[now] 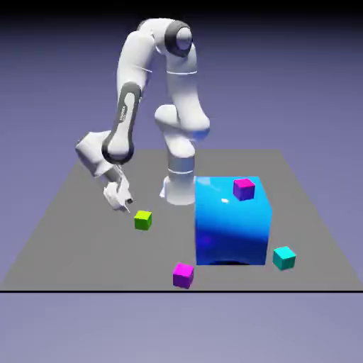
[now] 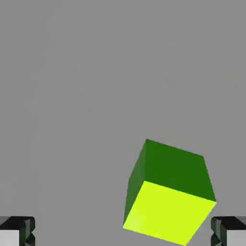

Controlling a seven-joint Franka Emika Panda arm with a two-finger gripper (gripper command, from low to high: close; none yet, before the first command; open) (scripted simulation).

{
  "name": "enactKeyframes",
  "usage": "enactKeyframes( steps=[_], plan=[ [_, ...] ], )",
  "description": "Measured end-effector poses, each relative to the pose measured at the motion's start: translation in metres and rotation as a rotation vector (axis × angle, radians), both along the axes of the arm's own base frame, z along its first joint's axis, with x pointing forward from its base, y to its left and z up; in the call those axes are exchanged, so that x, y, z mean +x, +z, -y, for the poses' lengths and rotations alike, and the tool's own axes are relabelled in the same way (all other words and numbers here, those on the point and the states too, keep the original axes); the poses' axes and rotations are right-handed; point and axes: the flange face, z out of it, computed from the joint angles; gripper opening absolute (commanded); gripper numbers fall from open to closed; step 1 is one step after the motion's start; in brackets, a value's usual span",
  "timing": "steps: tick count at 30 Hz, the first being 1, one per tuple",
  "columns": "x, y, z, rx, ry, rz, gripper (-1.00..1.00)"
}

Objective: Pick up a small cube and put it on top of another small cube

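The small lime-green cube (image 1: 143, 220) rests on the grey table, left of the big blue block. My gripper (image 1: 123, 203) hovers just above and to the exterior view's left of it, tilted, open and empty. In the hand view the lime-green cube (image 2: 168, 192) fills the lower right, lying between the two fingertips (image 2: 17, 230) but close to the right one; nothing touches it. One magenta cube (image 1: 244, 188) sits on top of the blue block, another magenta cube (image 1: 183, 275) lies near the table's front edge, and a cyan cube (image 1: 284, 257) lies at the front right.
A large glossy blue block (image 1: 232, 221) stands at the table's middle right, beside the robot's base (image 1: 180, 186). The table's front edge (image 1: 177, 290) runs just below the front magenta cube.
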Motion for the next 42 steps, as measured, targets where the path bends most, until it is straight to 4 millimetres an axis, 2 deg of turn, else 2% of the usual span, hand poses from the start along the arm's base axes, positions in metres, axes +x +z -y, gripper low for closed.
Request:
enactKeyframes(
  steps=[1, 3, 8, 9, 11, 16, 18, 19, 22, 27, 29, 32, 36, 39, 42],
  plan=[
    [-0.009, -0.007, -0.001, 0.056, -0.059, -0.014, 0.00],
    [-0.013, -0.011, -0.001, 0.082, -0.086, -0.020, 0.00],
    [-0.004, -0.065, -0.033, 0.082, -0.087, -0.020, 0.00],
    [-0.004, -0.067, -0.035, 0.082, -0.086, -0.020, -1.00],
    [-0.004, -0.067, -0.035, 0.082, -0.087, -0.020, -1.00],
    [-0.012, -0.013, -0.003, 0.082, -0.088, -0.017, -1.00],
    [-0.013, -0.011, -0.001, 0.082, -0.088, -0.018, -1.00],
    [-0.003, -0.009, 0.003, 0.050, -0.080, -0.008, -1.00],
    [0.044, 0.005, 0.005, 0.003, 0.018, 0.030, -1.00],
    [0.126, 0.032, -0.010, -0.063, 0.184, 0.106, -1.00],
    [0.167, 0.050, -0.034, -0.059, 0.295, 0.136, -1.00],
    [0.225, 0.080, -0.087, -0.042, 0.482, 0.176, -1.00],
    [0.285, 0.129, -0.186, -0.004, 0.766, 0.208, -1.00],
    [0.306, 0.166, -0.265, 0.022, 0.972, 0.210, -1.00],
    [0.301, 0.192, -0.316, 0.052, 1.133, 0.152, -1.00]
  ],
)
